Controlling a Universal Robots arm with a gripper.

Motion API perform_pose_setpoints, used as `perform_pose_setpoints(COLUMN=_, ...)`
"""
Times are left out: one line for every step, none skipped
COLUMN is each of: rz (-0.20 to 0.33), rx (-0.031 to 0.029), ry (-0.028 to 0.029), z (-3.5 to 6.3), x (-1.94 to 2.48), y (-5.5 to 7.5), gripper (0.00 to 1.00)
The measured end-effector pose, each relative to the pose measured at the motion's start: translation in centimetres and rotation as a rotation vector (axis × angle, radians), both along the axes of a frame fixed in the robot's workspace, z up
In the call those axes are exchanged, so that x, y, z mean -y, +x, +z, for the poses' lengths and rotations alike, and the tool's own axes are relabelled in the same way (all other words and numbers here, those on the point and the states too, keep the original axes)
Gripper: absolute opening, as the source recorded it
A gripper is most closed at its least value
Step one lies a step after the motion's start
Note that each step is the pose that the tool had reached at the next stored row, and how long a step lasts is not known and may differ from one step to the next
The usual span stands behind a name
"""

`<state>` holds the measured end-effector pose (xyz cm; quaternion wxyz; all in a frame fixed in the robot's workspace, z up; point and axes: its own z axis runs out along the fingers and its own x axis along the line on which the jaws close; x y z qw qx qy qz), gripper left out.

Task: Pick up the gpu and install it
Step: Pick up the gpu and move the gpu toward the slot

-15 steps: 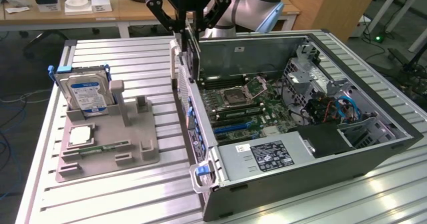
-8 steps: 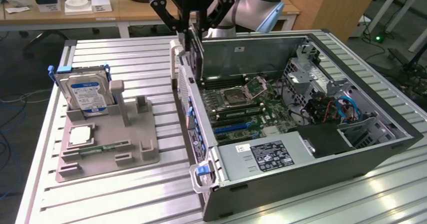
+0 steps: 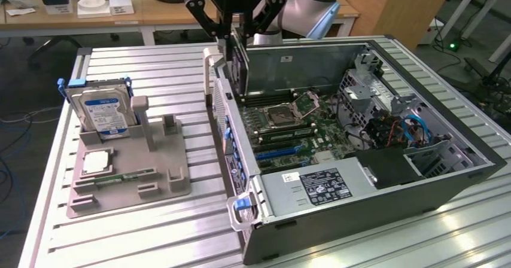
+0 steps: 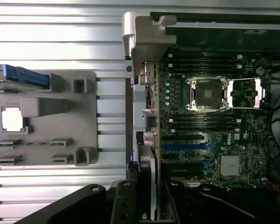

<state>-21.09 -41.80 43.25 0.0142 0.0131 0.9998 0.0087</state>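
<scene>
My gripper (image 3: 234,26) is shut on the gpu (image 3: 238,64), a thin dark card that hangs upright and edge-on from the fingers. The card is at the back of the open computer case (image 3: 447,100), over the case's side wall nearest the grey holder, with its lower edge just above the motherboard (image 3: 288,124). In the wrist view the gpu (image 4: 148,182) runs edge-on between my black fingers (image 4: 123,203), its silver edge lined up near the case wall. The blue expansion slot (image 4: 184,146) lies beside it on the board.
A grey holder (image 3: 128,166) on the slatted metal table carries a hard drive with a blue-white label (image 3: 102,112), a square chip (image 3: 96,162) and a narrow memory stick (image 3: 124,176). The case holds a power supply (image 3: 319,187) and cables (image 3: 407,130). A grey latch (image 4: 149,35) stands at the case wall.
</scene>
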Motion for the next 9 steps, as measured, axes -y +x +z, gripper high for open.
perform_pose_setpoints(rz=0.0, rx=0.0, ry=0.0, z=0.0, x=0.0, y=0.08, gripper=0.27)
perform_pose_setpoints(rz=0.0, rx=-0.0001, ry=0.0, z=0.0, x=0.0, y=0.16, gripper=0.27)
perform_pose_setpoints(rz=0.0, rx=0.0, ry=0.0, z=0.0, x=0.0, y=0.23, gripper=0.27)
perform_pose_setpoints(rz=0.0, rx=0.0, ry=0.0001, z=0.0, x=0.0, y=0.3, gripper=0.27)
perform_pose_setpoints(rz=0.0, rx=0.0, ry=0.0, z=0.0, x=0.0, y=0.37, gripper=0.27)
perform_pose_setpoints(rz=0.0, rx=-0.0001, ry=0.0, z=0.0, x=0.0, y=0.44, gripper=0.27)
perform_pose_setpoints(rz=0.0, rx=0.0, ry=0.0, z=0.0, x=0.0, y=0.52, gripper=0.27)
perform_pose_setpoints(rz=0.0, rx=-0.0001, ry=0.0, z=0.0, x=0.0, y=0.59, gripper=0.27)
perform_pose_setpoints(rz=0.0, rx=-0.0001, ry=-0.0001, z=0.0, x=0.0, y=0.65, gripper=0.27)
